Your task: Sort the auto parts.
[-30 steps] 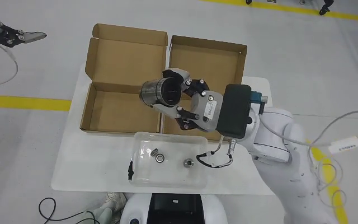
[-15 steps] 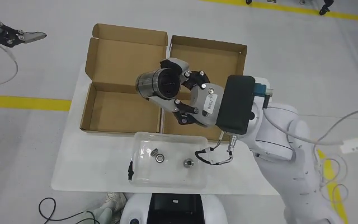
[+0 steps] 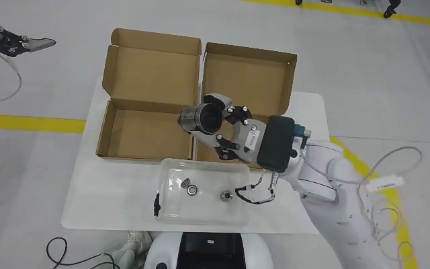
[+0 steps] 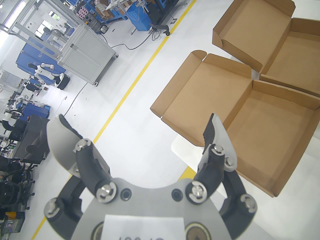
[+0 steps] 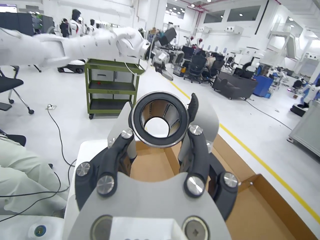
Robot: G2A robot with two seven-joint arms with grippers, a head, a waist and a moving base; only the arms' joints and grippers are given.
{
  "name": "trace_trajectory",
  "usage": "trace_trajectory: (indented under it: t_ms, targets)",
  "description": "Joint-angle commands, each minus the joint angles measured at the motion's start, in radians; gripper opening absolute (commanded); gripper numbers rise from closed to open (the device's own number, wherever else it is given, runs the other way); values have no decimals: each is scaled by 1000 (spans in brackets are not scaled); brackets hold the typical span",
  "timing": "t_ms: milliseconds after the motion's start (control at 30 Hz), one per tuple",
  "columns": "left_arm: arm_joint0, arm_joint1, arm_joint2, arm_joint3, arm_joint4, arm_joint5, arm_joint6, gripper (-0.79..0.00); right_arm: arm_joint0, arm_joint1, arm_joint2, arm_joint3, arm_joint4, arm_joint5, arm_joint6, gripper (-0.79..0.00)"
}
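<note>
My right gripper (image 3: pixel 208 118) is shut on a metal cylinder bearing (image 3: pixel 196 118), held in the air over the seam between the left cardboard box (image 3: pixel 144 131) and the right cardboard box (image 3: pixel 248 74). In the right wrist view the hollow bearing (image 5: pixel 160 141) sits between the fingers of that gripper (image 5: pixel 160 116), above a box floor (image 5: pixel 150 163). A clear plastic tray (image 3: pixel 171 202) at the table's front holds two small bearings (image 3: pixel 191 189) and a small part (image 3: pixel 226 196). My left gripper (image 4: pixel 137 131) is open and empty, off the table's far left (image 3: pixel 27 44).
Both boxes (image 4: pixel 270 131) (image 4: pixel 287 51) lie open with their lids folded back, and their floors look bare. A yellow floor line (image 3: pixel 40 124) runs past the white table (image 3: pixel 101 202). A black cable (image 3: pixel 255 195) hangs by the tray's right end.
The right gripper carried the bearing slightly towards the left box, then brought it back right and lower, over the seam between the boxes. The left gripper has not moved.
</note>
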Motion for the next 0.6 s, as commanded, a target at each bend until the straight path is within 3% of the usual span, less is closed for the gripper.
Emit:
trace_trajectory:
  t_ms: [0,300,567]
  targets:
    - [0,0,0,0,0,0,0,0,-19,2,-6,-4,-71,32,33,-785]
    - [0,0,0,0,0,0,0,0,-81,3,-50,18,-273,213,176,-785]
    - [0,0,0,0,0,0,0,0,-60,-8,-80,150,-276,294,204,-785]
